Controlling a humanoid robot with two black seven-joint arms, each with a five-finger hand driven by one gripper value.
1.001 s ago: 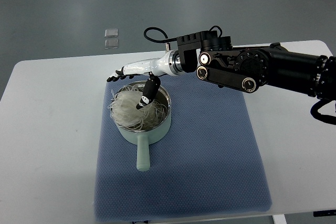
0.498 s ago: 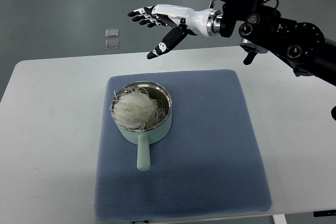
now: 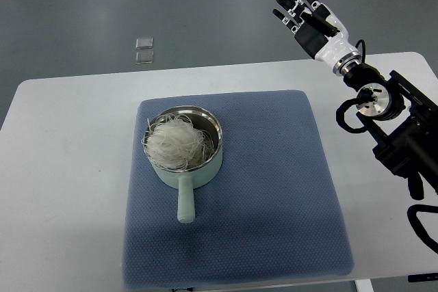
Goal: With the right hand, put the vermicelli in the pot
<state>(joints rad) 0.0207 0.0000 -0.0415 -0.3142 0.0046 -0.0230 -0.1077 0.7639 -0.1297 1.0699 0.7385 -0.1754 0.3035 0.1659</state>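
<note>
The vermicelli (image 3: 176, 141) sits heaped in the pot (image 3: 205, 163) on the blue mat (image 3: 274, 196), so the empty right robot hand (image 3: 309, 20), fingers spread above the bench's (image 3: 61, 169) far edge, should retreat high without snagging loose strands.

White table (image 3: 68, 169) on grey floor (image 3: 82, 5), blue mat (image 3: 274, 203) on top
</note>
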